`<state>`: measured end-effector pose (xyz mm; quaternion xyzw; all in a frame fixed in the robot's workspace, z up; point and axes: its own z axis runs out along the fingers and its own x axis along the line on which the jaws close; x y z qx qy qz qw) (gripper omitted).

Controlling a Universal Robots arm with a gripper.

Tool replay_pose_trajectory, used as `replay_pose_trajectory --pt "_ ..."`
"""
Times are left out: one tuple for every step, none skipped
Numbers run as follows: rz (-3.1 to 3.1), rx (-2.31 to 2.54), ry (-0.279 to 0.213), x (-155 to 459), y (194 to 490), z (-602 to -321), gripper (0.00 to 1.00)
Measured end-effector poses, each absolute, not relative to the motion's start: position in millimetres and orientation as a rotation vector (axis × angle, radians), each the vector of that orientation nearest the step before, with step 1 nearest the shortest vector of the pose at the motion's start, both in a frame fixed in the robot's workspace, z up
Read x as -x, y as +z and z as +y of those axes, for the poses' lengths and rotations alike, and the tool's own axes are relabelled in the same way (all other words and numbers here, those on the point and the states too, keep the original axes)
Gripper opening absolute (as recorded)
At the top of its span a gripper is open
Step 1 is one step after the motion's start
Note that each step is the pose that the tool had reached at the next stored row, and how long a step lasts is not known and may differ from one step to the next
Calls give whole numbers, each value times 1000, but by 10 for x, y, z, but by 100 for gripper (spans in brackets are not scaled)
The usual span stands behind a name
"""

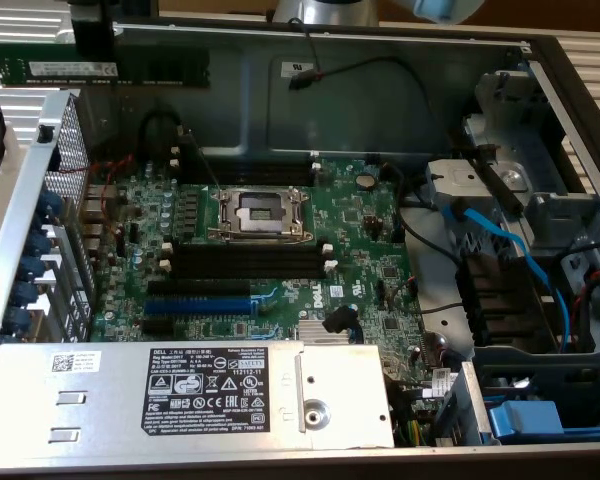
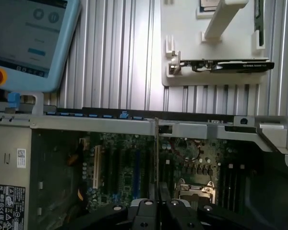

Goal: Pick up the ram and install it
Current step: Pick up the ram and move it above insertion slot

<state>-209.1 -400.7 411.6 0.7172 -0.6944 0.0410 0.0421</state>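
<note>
"Where was the ram [image 1: 150, 68]?"

"Off the board altogether. The gripper [image 1: 95, 55] had its fingers closed on it and held it level in the air, over the far wall of the computer case [image 1: 380, 100], towards the exterior view's left. In the wrist view it stood edge-on, a thin line rising from between the fingers."

"How far along was the job, then?"

"The pick was done, I'd judge, and the install was not. The black memory slots [image 1: 250, 262] with white end clips, beside the processor socket [image 1: 260, 212], held no stick, and the ram was well apart from them."

"Anything readable?"

"'DELL' headed the big label [image 1: 205, 388] on the power supply [image 1: 100, 390]. The fine print under it was too small to read. The ram's own white label carried print I could not make out."
</note>
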Motion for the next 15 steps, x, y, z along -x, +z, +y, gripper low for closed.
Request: replay_pose_trajectory --pt "-2124 -2194 124 2066 4116 -4007 12" --pt "-2123 -2193 122 2050 4116 -4006 12" --pt "-2123 -2193 121 2042 4116 -4007 12" --pt "-2122 -2193 120 2034 4117 -4007 12" --pt "-2121 -2192 118 2018 4117 -4007 12" --pt "-2120 -2191 115 1986 4117 -4007 12" --pt "-2119 -2190 111 1952 4116 -4007 12" --pt "-2118 -2189 109 1921 4116 -4007 12" --pt "-2116 -2188 108 1888 4117 -4007 12" --pt "-2115 -2186 109 1852 4117 -4007 12" --pt "-2113 -2185 110 1819 4116 -4007 12" --pt "-2112 -2183 112 1781 4116 -4007 12" --pt "-2111 -2182 115 1747 4117 -4006 12" --pt "-2110 -2181 117 1715 4116 -4004 12" --pt "-2108 -2180 119 1688 4116 -3999 12"
